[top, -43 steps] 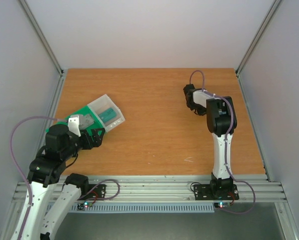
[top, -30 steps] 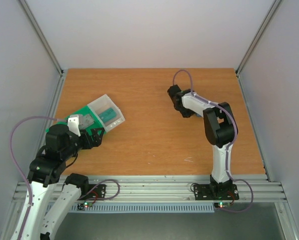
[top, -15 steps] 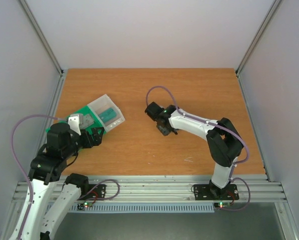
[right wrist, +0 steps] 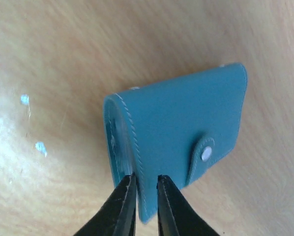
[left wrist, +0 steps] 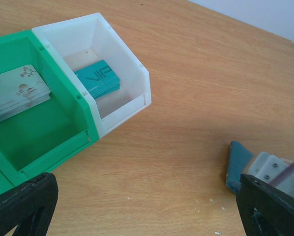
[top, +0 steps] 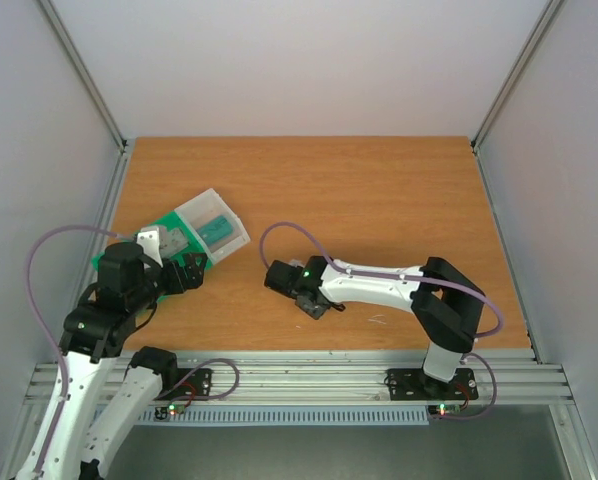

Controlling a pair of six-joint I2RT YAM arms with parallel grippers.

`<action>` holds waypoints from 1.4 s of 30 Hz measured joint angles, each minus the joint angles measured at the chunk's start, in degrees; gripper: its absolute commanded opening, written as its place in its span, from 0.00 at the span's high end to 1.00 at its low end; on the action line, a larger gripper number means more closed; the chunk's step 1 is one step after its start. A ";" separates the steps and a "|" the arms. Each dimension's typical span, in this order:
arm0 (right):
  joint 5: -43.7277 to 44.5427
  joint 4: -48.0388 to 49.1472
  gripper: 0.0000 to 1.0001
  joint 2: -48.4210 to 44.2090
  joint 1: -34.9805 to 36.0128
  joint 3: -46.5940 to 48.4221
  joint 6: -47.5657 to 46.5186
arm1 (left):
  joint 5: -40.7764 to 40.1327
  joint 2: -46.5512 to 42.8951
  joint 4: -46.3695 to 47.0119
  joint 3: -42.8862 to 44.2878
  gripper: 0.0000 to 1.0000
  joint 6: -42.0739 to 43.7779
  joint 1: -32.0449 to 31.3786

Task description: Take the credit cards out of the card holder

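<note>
Table point(top: 379, 190): orange wood-grain laminate, smooth, faint sheen. A few small white flecks point(right wrist: 31, 123) on it by the holder.

Card holder point(right wrist: 179, 142): slate-blue, leather-look, matte with a fine grain. Pale stitching runs along the edges; corners rounded. It is folded shut. A short rounded tab wraps over one edge and is fastened by a small silver snap point(right wrist: 205, 153). At the open side thin layered edges show between the leaves; I cannot tell what they are.

Position: near the front middle of the table, well apart from the green tray point(left wrist: 63, 142). From the left wrist it appears as a narrow blue slab standing on edge point(left wrist: 237, 164). Whether it touches the table I cannot tell.

Right gripper point(right wrist: 144, 189): dark, tapered fingers point(right wrist: 126, 201) slightly open and opening over the holder's stitched edge, not pinching it. The right arm lies stretched low across the near table.

Left gripper point(left wrist: 144, 196): black fingers spread wide, nothing between them, poised above the table beside the tray.

Tray: glossy green plastic with moulded walls, holding a stack of pale cards point(left wrist: 19, 93) with a faint blossom print. Clipped against it is a white box point(left wrist: 132, 69), translucent and straight-walled, with teal cards point(left wrist: 99, 78) lettered "VIP" lying flat inside.
</note>
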 measured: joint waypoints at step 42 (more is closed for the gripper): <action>-37.64 31.04 0.62 -4.81 -27.50 -15.96 26.53 | 20.92 15.04 7.67 -5.27 0.32 -7.96 -6.03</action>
